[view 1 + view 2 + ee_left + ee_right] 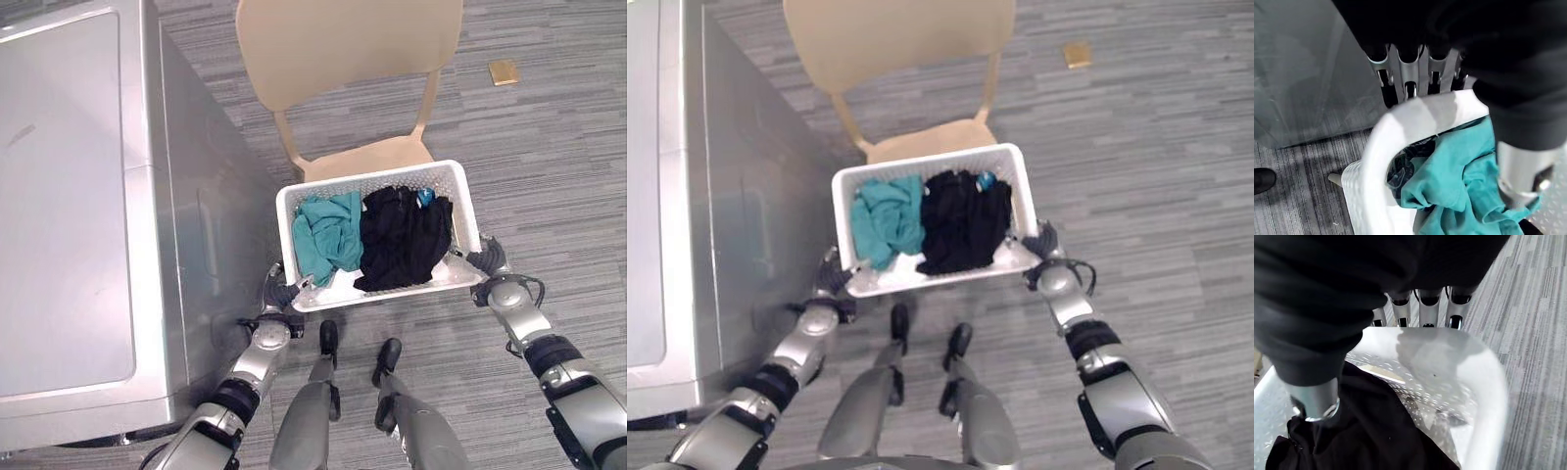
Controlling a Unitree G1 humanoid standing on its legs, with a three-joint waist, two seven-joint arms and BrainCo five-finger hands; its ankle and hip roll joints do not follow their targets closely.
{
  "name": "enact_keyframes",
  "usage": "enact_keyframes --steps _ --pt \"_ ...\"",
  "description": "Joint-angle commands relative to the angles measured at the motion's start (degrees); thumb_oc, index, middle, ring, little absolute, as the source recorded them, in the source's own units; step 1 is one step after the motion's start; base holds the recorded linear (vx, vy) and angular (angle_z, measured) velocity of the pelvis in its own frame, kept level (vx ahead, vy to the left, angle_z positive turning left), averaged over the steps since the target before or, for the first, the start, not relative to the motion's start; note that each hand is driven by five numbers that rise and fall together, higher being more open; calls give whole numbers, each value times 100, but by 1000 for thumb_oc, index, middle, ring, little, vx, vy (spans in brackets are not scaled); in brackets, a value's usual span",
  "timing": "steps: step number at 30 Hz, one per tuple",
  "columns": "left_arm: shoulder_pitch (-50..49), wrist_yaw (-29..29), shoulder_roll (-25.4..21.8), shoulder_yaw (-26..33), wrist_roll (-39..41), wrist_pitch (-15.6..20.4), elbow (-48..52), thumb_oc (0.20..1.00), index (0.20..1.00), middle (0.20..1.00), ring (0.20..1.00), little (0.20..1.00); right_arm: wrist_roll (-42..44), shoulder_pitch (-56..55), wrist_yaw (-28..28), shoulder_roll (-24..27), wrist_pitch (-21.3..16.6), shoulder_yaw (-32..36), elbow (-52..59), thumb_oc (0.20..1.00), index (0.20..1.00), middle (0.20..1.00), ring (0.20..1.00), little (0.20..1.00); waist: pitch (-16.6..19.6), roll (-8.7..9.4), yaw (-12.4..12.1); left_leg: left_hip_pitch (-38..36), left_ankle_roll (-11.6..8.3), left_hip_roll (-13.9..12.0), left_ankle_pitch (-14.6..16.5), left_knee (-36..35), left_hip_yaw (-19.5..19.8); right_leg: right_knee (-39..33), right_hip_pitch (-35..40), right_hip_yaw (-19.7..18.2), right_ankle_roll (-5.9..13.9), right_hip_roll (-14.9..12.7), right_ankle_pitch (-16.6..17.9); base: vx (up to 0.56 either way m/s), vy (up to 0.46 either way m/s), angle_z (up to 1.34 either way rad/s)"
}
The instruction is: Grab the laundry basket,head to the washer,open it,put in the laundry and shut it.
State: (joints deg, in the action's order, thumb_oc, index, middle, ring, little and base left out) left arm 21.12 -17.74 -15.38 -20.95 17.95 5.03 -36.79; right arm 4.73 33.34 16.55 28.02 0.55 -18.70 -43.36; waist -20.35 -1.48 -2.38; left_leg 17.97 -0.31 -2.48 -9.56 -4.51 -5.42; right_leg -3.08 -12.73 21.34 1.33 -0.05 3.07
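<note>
The white laundry basket (460, 186) is held between both hands, in front of a tan chair (353, 59) at its 12 o'clock; whether its far edge rests on the chair seat is hard to judge. The left hand (285, 291) grips the basket's rim at about 8 o'clock, its fingers (1409, 81) curled over the outside of the rim and the thumb inside. The right hand (487, 258) takes the rim at about 4 o'clock, its fingers (1427, 308) likewise wrapped over the white edge. Inside the basket, a teal garment (325, 233) lies on the 9 o'clock side, touching a black garment (404, 235) on the 3 o'clock side. The grey washer (88, 215) stands at 9 o'clock, close beside the basket. A small tan square (504, 71) lies on the grey carpet floor (549, 166) at about 2 o'clock, well apart.
</note>
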Motion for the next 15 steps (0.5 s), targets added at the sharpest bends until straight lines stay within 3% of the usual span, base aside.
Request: enact_keyframes --steps 1,10,15 --pt "845 208 -189 -192 264 538 143 1000 1000 1000 1000 1000 154 74 4 -186 -349 -253 373 1000 1000 1000 1000 1000 278 190 18 -185 -381 88 439 -49 -288 523 -312 -342 418 -439 -500 0 0 0" --pt "673 287 -428 43 434 619 569 1000 1000 1000 1000 1000 234 -103 4 136 -448 41 769 1000 1000 1000 1000 1000 339 233 40 -363 -368 65 495 -49 -354 419 -152 -421 426 -352 -473 20 -11 -2" --pt "-140 416 -441 347 285 604 1152 1000 1000 1000 1000 1000 -231 -895 -65 394 -347 407 1257 1000 1000 1000 1000 1000 396 214 35 -560 -316 56 434 -49 -397 357 117 -338 378 -346 -433 15 -5 1"
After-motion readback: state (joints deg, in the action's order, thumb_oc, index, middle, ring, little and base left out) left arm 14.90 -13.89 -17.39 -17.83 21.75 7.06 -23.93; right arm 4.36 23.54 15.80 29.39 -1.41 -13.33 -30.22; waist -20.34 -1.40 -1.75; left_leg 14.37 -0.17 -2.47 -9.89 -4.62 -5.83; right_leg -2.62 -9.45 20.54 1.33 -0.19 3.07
